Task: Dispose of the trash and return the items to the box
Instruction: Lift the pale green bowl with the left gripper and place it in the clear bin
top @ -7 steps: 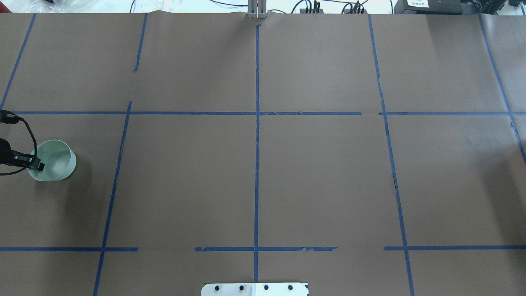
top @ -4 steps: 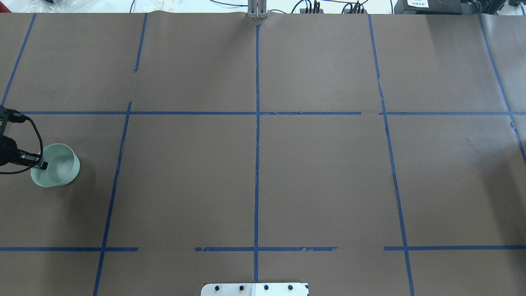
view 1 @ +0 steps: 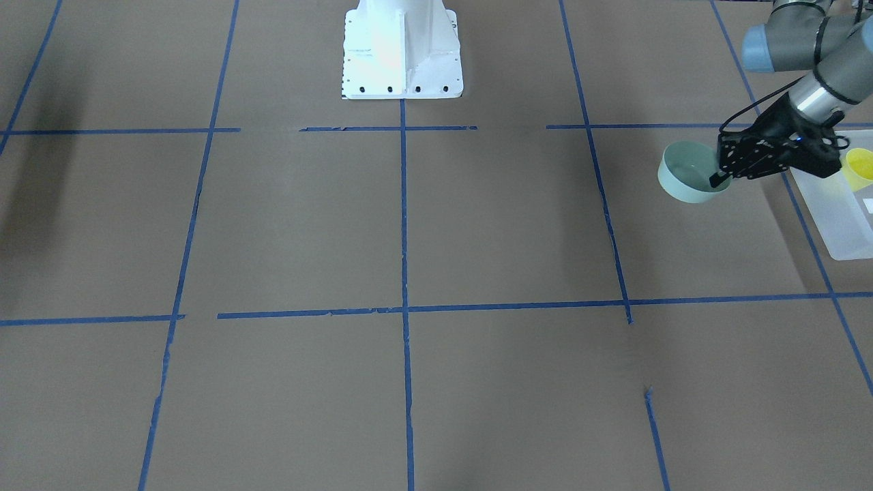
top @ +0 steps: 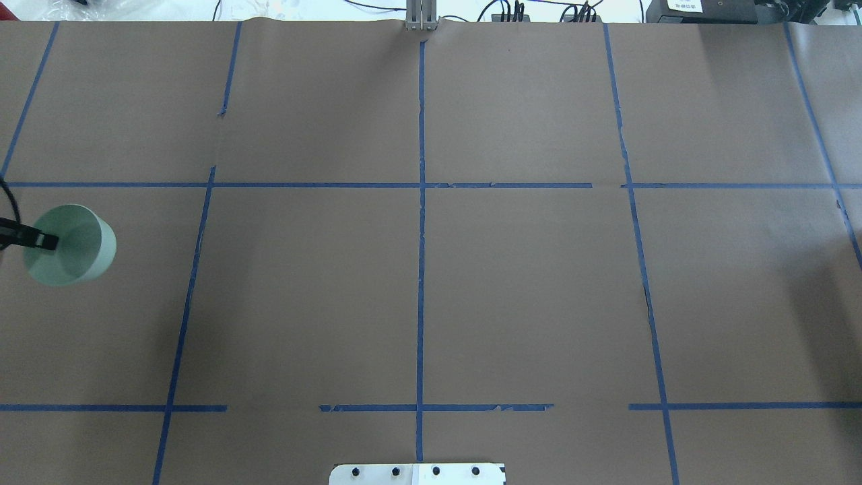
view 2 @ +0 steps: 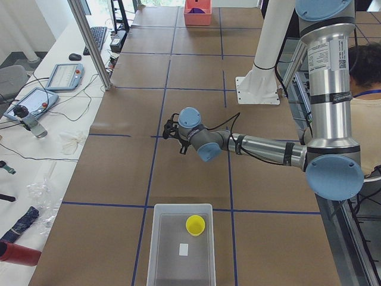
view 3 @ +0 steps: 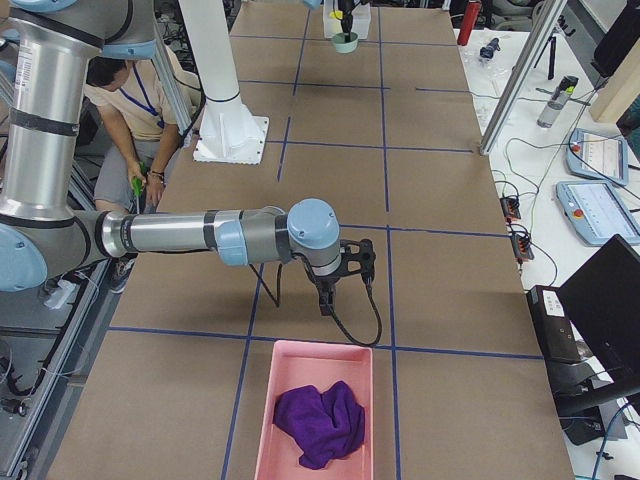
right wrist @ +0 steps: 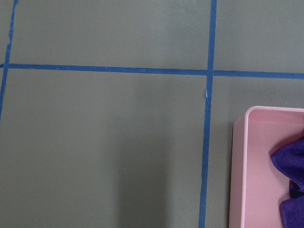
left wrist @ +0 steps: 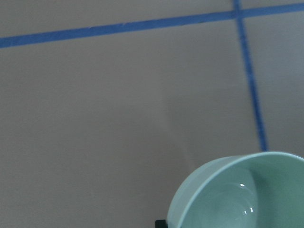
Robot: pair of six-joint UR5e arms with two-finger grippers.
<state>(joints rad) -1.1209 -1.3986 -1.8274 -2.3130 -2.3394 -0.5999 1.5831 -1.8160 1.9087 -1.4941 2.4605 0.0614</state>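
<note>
My left gripper [view 1: 717, 180] is shut on the rim of a pale green bowl [view 1: 685, 183] and holds it tilted above the table, just beside the box [view 1: 833, 219]. The bowl also shows at the left edge of the overhead view [top: 73, 246], with the gripper [top: 46, 240] on its rim, and in the left wrist view [left wrist: 237, 197]. The frosted white box [view 2: 178, 253] holds a yellow cup [view 2: 195, 225] and a small white label. My right gripper [view 3: 326, 300] hangs low over the table near a pink tray; I cannot tell if it is open or shut.
A pink tray [view 3: 300, 400] with a purple cloth [view 3: 322, 422] lies at the table's right end, and it shows in the right wrist view [right wrist: 259, 166]. Blue tape lines cross the brown table. The robot's white base plate [view 1: 402, 51] stands at the near-robot edge.
My left gripper has moved with the green bowl further left toward the table's end and lifted it; the bowl looks larger and more tilted now.
</note>
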